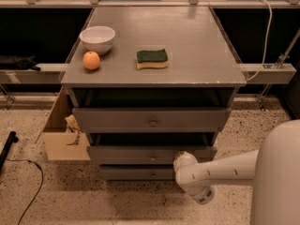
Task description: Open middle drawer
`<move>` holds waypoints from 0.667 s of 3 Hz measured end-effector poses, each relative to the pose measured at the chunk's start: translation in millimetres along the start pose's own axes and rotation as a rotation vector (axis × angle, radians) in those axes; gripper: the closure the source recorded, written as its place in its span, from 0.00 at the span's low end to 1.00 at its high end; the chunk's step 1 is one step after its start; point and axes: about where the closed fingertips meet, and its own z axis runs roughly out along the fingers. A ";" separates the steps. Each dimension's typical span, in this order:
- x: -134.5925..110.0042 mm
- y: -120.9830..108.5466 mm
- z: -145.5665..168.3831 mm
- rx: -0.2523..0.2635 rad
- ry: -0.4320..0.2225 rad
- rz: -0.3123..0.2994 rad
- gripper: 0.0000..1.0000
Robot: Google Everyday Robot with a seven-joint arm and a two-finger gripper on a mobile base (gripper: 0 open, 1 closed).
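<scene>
Grey painted wooden cabinet, flat top, three drawer fronts stacked below, each with a small round metal knob at centre.

The middle drawer, grey with a front of in-between width, sits between the wider top drawer front and the narrow bottom drawer front. A dark gap shows above its top edge. Its knob is uncovered and nothing touches it.

The white robot arm reaches in low from the right, out of the bulky white body at the frame's right edge. The arm bends at a rounded joint just in front of the cabinet's lower right corner. The gripper is at the right part of the middle drawer's front, to the right of the knob and at about its height. Only a rounded white end shows there; the claw is partly open, but I cannot tell whether it touches the front.

On the cabinet top, left side:
- white round ceramic bowl, upright
- orange fruit just in front of the bowl
- rectangular sponge, green top over a yellow base, right of the orange and lying flat

Around the cabinet:
- open brown cardboard box against the left side, something crumpled inside
- thin black cable on the speckled floor, lower left
- white cord hanging by the grey rail to the right

Nothing lies on the floor in front of the drawers other than the arm's own elbow.
</scene>
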 end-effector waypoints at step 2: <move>0.0 0.0 0.0 0.000 0.000 0.000 0.48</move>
